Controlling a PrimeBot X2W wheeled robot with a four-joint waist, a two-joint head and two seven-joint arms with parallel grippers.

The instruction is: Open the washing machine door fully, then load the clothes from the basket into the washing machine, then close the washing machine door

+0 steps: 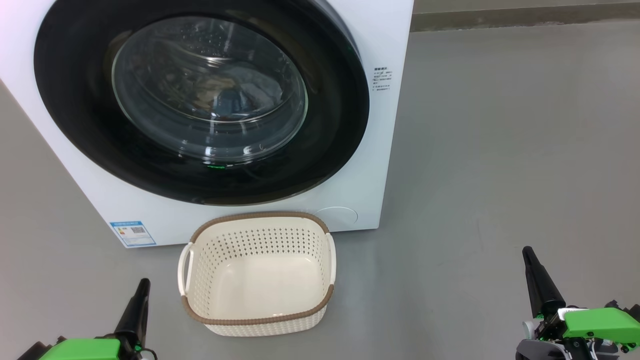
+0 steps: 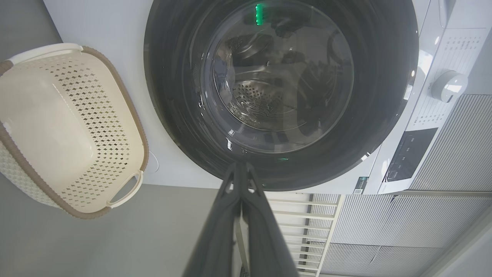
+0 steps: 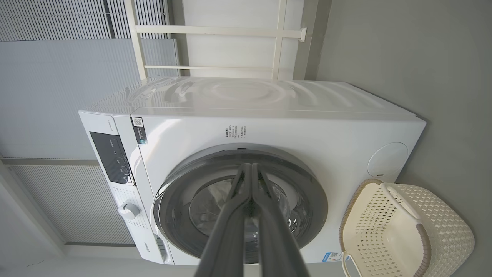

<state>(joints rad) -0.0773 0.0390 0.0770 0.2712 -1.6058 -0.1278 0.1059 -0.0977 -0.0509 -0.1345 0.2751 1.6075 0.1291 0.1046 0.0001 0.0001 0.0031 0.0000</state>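
My left gripper (image 1: 143,286): jaws pressed together, holding nothing, low beside the basket (image 1: 257,215). My right gripper (image 1: 528,256): the same, pressed together and empty, well apart to the right. The basket sits on the floor just in front of the washing machine (image 1: 392,60), with nothing in it. The washing machine door (image 1: 75,100) lies flush against the front, closed. Behind its glass I make out dim cloth, probably the clothes (image 1: 252,92). Judgement: all three steps look done; I see nothing left to do.

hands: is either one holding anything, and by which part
Nothing is held. The left hand and right hand are both shut empty, apart from the basket and the closed washing machine door.
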